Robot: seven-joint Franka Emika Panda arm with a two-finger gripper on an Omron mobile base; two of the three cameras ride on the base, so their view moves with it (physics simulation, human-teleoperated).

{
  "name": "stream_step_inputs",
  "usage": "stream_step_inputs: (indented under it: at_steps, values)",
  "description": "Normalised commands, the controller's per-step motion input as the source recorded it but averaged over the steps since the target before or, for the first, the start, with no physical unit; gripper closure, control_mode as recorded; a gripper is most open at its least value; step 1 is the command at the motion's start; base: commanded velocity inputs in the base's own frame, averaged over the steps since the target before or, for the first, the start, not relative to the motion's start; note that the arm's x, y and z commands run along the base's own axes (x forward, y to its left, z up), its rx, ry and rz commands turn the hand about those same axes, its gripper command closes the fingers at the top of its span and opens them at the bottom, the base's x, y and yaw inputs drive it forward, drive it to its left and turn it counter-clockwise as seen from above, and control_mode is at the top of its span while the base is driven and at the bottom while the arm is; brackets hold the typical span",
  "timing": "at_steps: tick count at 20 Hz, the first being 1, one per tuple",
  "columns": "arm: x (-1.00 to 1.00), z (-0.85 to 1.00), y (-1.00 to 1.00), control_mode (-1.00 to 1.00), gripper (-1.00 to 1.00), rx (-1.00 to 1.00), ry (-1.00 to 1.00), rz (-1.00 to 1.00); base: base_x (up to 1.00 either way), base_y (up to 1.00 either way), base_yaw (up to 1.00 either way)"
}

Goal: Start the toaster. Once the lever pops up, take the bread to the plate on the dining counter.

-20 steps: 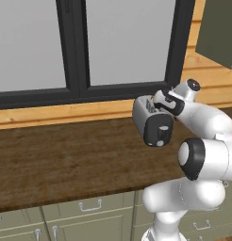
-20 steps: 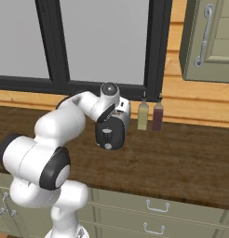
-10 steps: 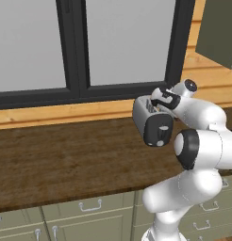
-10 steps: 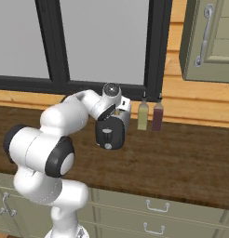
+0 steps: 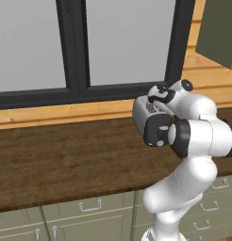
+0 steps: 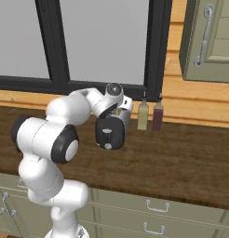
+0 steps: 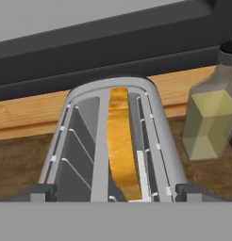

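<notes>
Left base view: my arm reaches over the toaster, which stands on the wooden table below the window.

Right base view: the toaster's black end panel faces the camera; two bottles stand just beside it, by the wall.

Hand view: my claw hangs right over the toaster, tips spread wide, gripping nothing. The bread stands on edge in one slot, golden brown; the other slot is bare.
</notes>
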Motion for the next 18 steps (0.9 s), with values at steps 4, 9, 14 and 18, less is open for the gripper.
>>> stream_step_inputs:
  at_steps: [4,9,14,18]
  values:
    - [0.27,-0.06,-0.09,-1.0,-1.0,0.0,0.0,0.0,0.0,0.0,0.0]
    - [0.28,-0.15,-0.02,-1.0,-1.0,0.0,0.0,0.0,0.0,0.0,0.0]
    - [0.28,-0.28,0.0,-1.0,1.0,0.0,0.0,0.0,0.0,0.0,0.0]
    - [0.18,-0.37,0.0,-1.0,1.0,0.0,0.0,0.0,0.0,0.0,0.0]
